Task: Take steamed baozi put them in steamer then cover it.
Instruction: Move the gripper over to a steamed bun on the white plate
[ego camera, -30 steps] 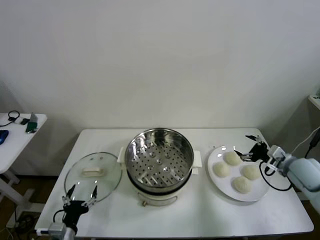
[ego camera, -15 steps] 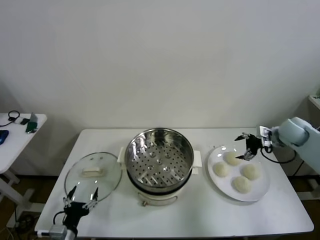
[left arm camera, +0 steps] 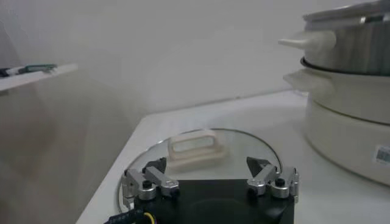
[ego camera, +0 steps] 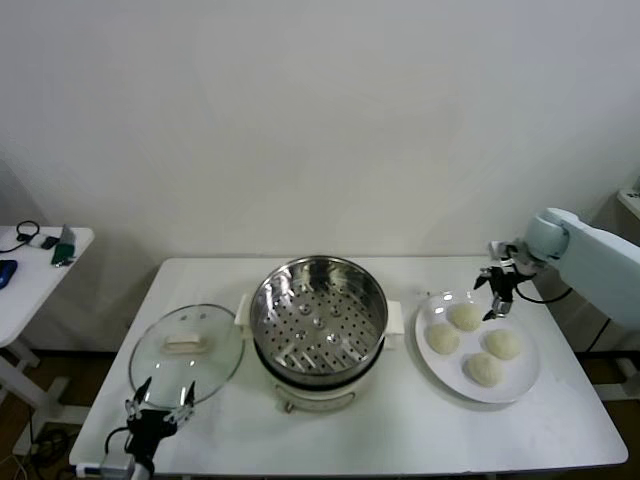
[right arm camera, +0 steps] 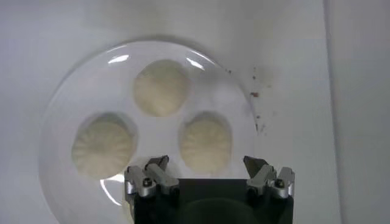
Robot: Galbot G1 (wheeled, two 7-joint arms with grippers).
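Observation:
Four cream-white baozi lie on a white plate (ego camera: 520, 378): one at the far side (ego camera: 465, 317), one on the left (ego camera: 441, 339), one on the right (ego camera: 503, 343) and one in front (ego camera: 485, 369). My right gripper (ego camera: 500, 290) is open and empty, hovering over the plate's far edge by the far baozi. In the right wrist view three baozi show, and the nearest one (right arm camera: 206, 141) lies just beyond the open gripper (right arm camera: 206, 164). The steel steamer (ego camera: 318, 315) stands empty on its cream pot base. The glass cover (ego camera: 187, 350) lies flat to its left. My left gripper (ego camera: 158, 418) is open at the cover's front edge.
The left wrist view shows the cover's bar handle (left arm camera: 196, 148) just beyond my open left gripper (left arm camera: 210, 170), with the pot base (left arm camera: 353, 134) and the steamer (left arm camera: 347, 36) off to one side. A small side table (ego camera: 30, 265) stands at the far left.
My right arm has swung from the plate's right side round to its far edge and come down, the gripper still open. The left gripper has drawn back slightly.

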